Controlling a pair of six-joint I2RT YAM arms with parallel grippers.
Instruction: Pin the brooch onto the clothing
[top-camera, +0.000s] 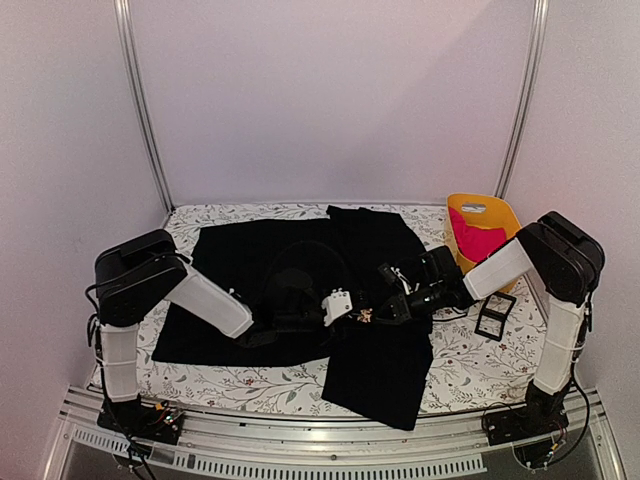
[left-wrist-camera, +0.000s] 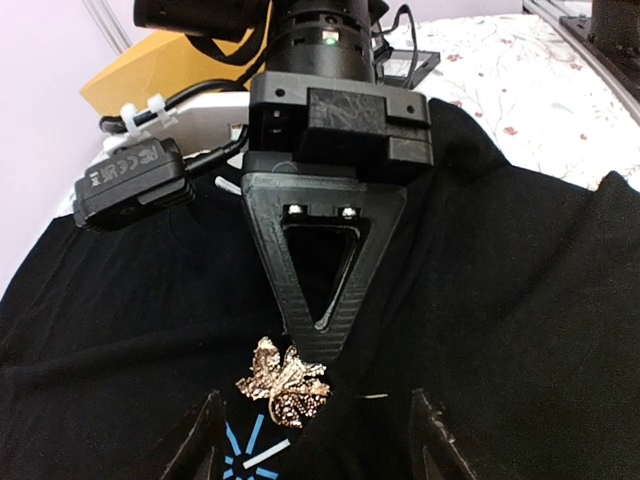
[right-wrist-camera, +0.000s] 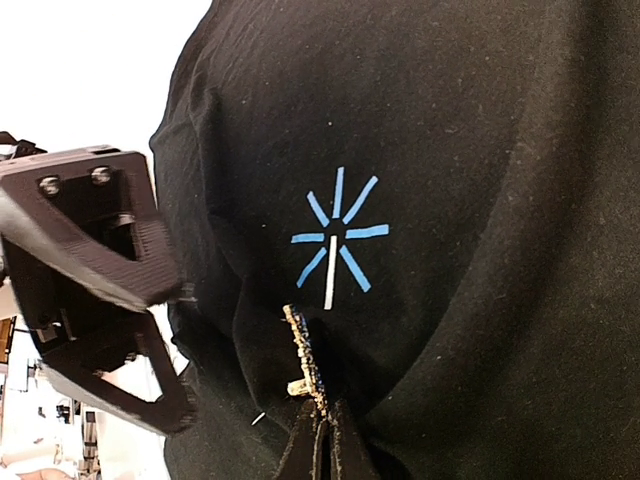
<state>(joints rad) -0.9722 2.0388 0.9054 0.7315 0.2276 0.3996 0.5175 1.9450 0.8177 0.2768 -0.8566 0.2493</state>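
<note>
The clothing, a black shirt (top-camera: 290, 270), lies spread on the table, and its light-blue asterisk print (right-wrist-camera: 337, 240) faces my right wrist camera. The brooch (left-wrist-camera: 283, 382), a small pale gold leaf, sits just above the print (left-wrist-camera: 250, 450). It shows edge-on in the right wrist view (right-wrist-camera: 305, 355) and as a speck from above (top-camera: 366, 316). My right gripper (right-wrist-camera: 325, 445) is shut on the brooch's edge and holds it against the shirt; its finger (left-wrist-camera: 318, 330) comes down from above. My left gripper (left-wrist-camera: 318, 435) hangs part open over the shirt beside the brooch, fingers (right-wrist-camera: 150, 280) apart and holding nothing.
A yellow bin (top-camera: 480, 210) with a bright pink garment (top-camera: 475, 240) stands at the back right. A small black square frame (top-camera: 494, 318) lies under the right arm. The floral tablecloth (top-camera: 470, 365) shows around the shirt. Metal posts stand at the back corners.
</note>
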